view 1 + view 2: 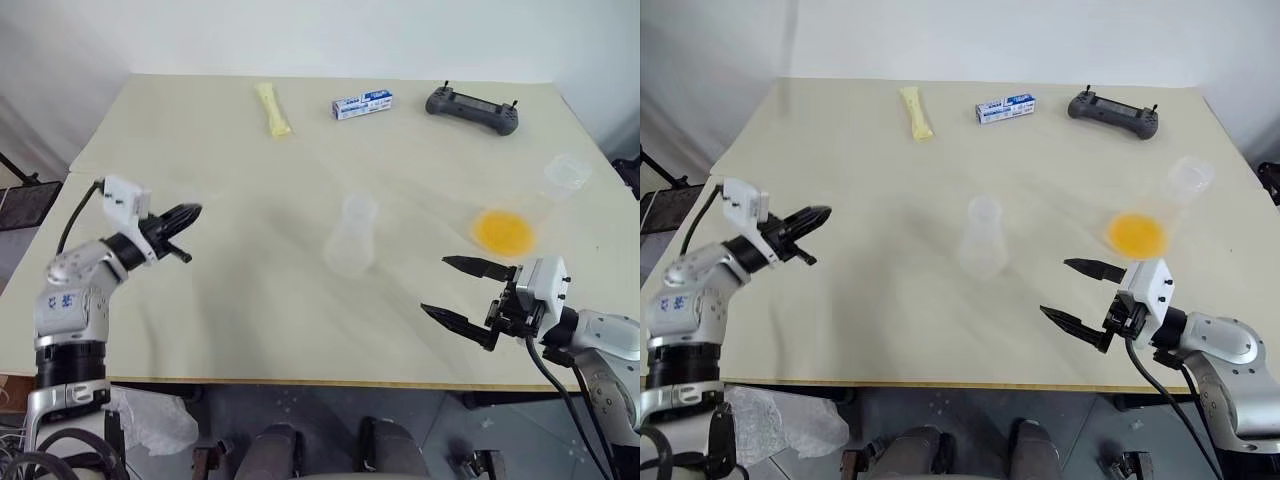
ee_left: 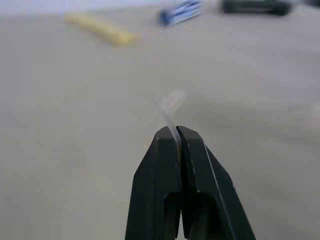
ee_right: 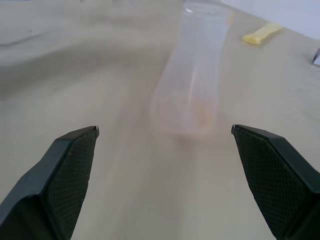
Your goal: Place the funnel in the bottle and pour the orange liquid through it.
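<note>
Now left gripper (image 2: 177,134) pinched on the clear funnel (image 2: 167,112), raised at table's (image 1: 250,300) left. Right gripper (image 1: 458,291) spread wide, empty, near the bottle (image 1: 352,238) and orange liquid (image 1: 503,231).

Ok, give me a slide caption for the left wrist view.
Left gripper shut on the clear funnel rim, above the table.

Empty bottle (image 1: 352,238) mid-table, orange liquid (image 1: 503,231) in flask at right.

free: bare table (image 1: 230,300) before bottle (image 1: 352,236) (mid-table) | obstacle: orange-liquid flask (image 1: 520,218) right
</note>
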{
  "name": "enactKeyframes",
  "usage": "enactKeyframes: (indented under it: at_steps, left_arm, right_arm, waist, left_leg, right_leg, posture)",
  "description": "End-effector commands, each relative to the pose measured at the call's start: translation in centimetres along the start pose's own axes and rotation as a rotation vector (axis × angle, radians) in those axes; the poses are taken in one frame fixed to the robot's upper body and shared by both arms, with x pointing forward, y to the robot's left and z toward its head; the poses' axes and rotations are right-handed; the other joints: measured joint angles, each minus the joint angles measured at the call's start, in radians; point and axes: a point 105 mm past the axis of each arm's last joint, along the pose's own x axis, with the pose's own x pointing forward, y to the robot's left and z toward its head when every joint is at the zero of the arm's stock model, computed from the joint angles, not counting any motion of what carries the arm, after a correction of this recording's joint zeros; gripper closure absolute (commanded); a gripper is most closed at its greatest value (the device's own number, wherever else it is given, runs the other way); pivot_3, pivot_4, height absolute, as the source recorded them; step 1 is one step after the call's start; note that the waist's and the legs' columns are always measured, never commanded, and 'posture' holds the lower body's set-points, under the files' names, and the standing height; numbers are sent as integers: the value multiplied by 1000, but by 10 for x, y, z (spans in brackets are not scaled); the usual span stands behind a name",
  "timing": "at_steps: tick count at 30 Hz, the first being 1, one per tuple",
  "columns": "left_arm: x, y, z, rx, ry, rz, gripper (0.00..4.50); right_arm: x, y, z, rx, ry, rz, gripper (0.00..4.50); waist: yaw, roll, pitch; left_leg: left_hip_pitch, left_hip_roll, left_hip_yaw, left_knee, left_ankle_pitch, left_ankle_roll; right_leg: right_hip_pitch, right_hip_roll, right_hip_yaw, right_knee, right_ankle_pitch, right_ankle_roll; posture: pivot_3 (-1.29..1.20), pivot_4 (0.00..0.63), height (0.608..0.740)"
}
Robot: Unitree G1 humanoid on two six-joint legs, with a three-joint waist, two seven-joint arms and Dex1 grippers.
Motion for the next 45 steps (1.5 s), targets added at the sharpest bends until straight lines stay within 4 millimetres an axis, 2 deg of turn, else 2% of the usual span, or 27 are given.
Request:
enactKeyframes:
  at_steps: [1, 7, 14, 16, 18, 23, 30, 38, 45]
  left_arm:
    - [15, -16, 30, 96, -59, -177, 4484]
    - [52, -41, 64, 225, -74, -427, 4484]
    - [82, -68, 92, 421, -78, -670, 4484]
    - [90, -81, 98, 488, -89, -753, 4484]
    - [96, -94, 101, 549, -88, -823, 4484]
    - [103, -109, 99, 638, -70, -922, 4484]
    - [112, -112, 93, 700, -28, -926, 4484]
    - [119, -113, 93, 794, 14, -920, 4484]
    - [120, -123, 99, 883, 8, -979, 4484]
  right_arm:
    - [-3, -5, 15, -76, -30, -21, 0]
    - [-5, -8, 18, -92, -33, -26, 0]
    - [-4, -6, 20, -103, -47, -33, 0]
    - [-3, -4, 19, -102, -51, -37, 0]
    - [-2, -2, 20, -102, -54, -41, 0]
    - [-2, 2, 20, -98, -57, -46, 0]
    - [-3, 4, 20, -81, -64, -57, 0]
    - [-3, 7, 20, -82, -77, -81, 0]
    - [-2, 6, 20, -84, -78, -89, 0]
  waist:
    - [1, 0, 0]
    - [1, 0, 0]
    - [2, -1, 1]
    - [2, -1, 1]
    - [3, -1, 1]
    - [1, -2, 1]
    - [1, -2, 1]
    - [3, -2, 1]
    - [3, -2, 1]
  left_leg:
    - [0, 0, 0, 0, 0, 0]
    - [-1, 0, 2, 1, 0, 0]
    - [-4, 0, 3, 3, 0, 1]
    - [-8, 0, 3, 4, 1, 1]
    - [-9, 0, 4, 5, 1, 2]
    - [-10, 0, 5, 5, 1, 2]
    - [-10, 0, 5, 5, 1, 2]
    - [-10, 0, 4, 5, 1, 4]
    - [-10, 0, 4, 5, 1, 4]
  right_leg:
    - [0, 0, 0, 0, 0, 0]
    - [0, 1, -1, -1, 0, 0]
    - [-1, 1, -3, -1, 0, 0]
    - [-3, 1, -4, -1, 0, 1]
    - [-3, 1, -6, -1, 0, 1]
    - [-3, 1, -7, -1, 0, 1]
    - [-3, 1, -7, -1, 0, 1]
    - [-3, 0, -8, -1, 1, 1]
    - [-3, 0, -8, -1, 1, 1]
  posture:
    - [0, 150, 740]
    - [0, 150, 740]
    - [0, 150, 740]
    - [0, 150, 740]
    - [0, 150, 740]
    - [0, 150, 740]
    - [0, 150, 740]
    - [0, 150, 740]
    - [0, 150, 740]
